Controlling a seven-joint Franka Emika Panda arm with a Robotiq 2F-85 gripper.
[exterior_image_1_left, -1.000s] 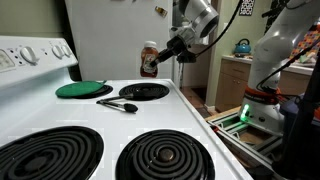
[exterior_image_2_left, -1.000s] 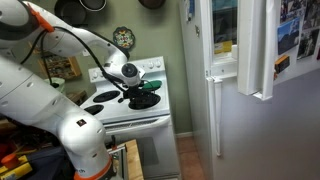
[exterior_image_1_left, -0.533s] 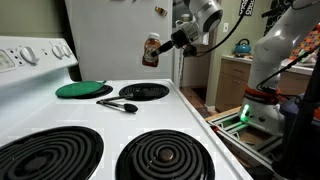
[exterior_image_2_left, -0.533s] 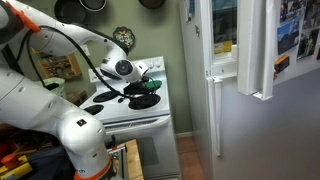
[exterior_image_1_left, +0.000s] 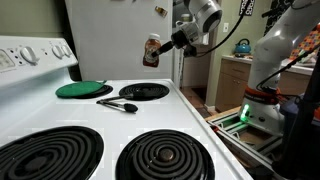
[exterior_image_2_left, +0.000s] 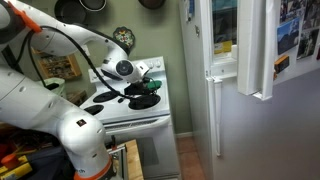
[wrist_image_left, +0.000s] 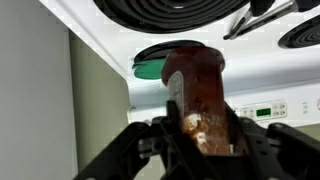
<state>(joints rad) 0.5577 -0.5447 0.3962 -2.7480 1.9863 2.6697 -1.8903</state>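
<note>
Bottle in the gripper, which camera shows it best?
The wrist view: the bottle fills the picture, clamped in the gripper. An exterior view shows the bottle small but whole, above the stove. In an exterior view behind the arm, it cannot be made out.

Clear around end effector (exterior_image_1_left: 156, 48); fridge (exterior_image_1_left: 110, 35) beside.

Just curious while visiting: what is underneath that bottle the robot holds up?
The bottle, gripped in the fingers, hangs over the white stove top; a dark burner and a green disc lie below. The spot straight beneath is covered.
</note>
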